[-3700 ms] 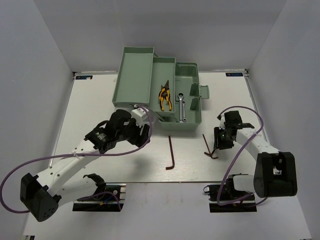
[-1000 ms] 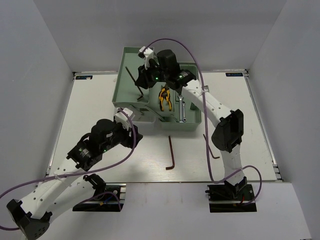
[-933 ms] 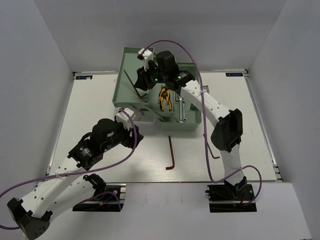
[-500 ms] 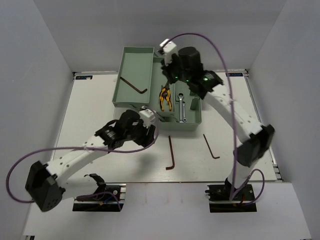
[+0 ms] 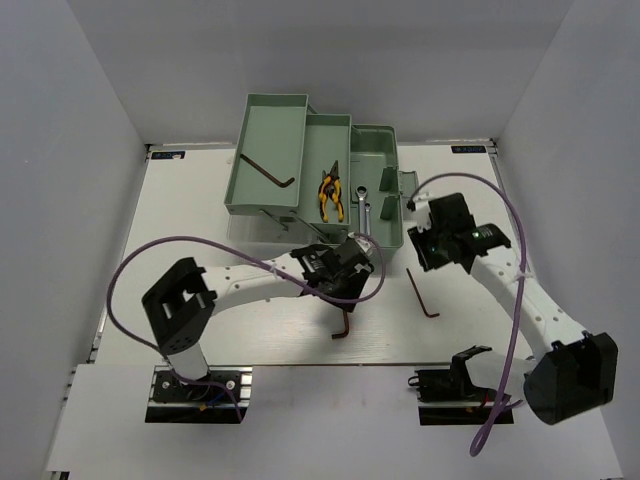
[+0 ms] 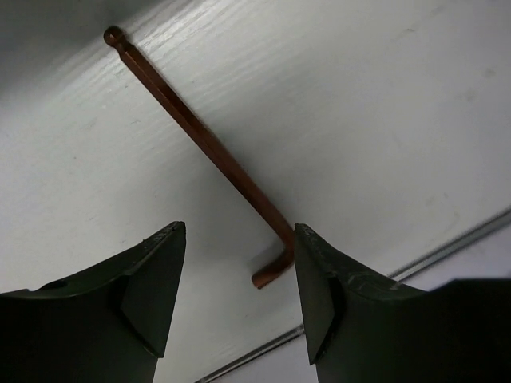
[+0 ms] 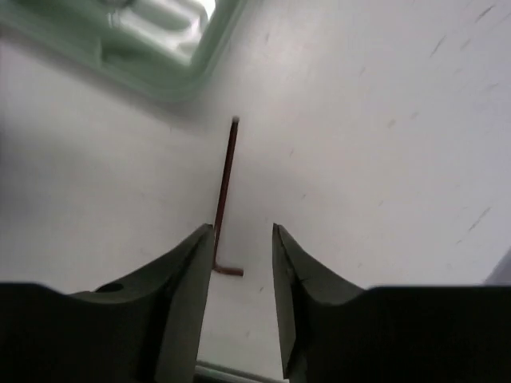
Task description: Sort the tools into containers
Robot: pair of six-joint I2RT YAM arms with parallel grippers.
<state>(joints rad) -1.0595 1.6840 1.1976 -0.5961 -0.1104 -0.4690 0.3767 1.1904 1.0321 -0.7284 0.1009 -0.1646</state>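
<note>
Left gripper (image 6: pixel 239 227) now hangs spread and empty straight above the first hex key (image 6: pixel 204 140) on the desk (image 6: pixel 383 120), having swung in from beside the toolbox (image 5: pixel 378 250). My right gripper (image 7: pixel 241 231) has let go of the second hex key (image 5: pixel 268 172), which now lies in the far-left tray (image 5: pixel 236 165). It has pulled back to hover, jaws apart and empty, over the third hex key (image 7: pixel 226 179) on the desk. Pliers (image 5: pixel 330 195) sit in the middle tray and wrenches in the right compartment. Judgement: two keys remain, and each has a gripper lined up for pickup.
</note>
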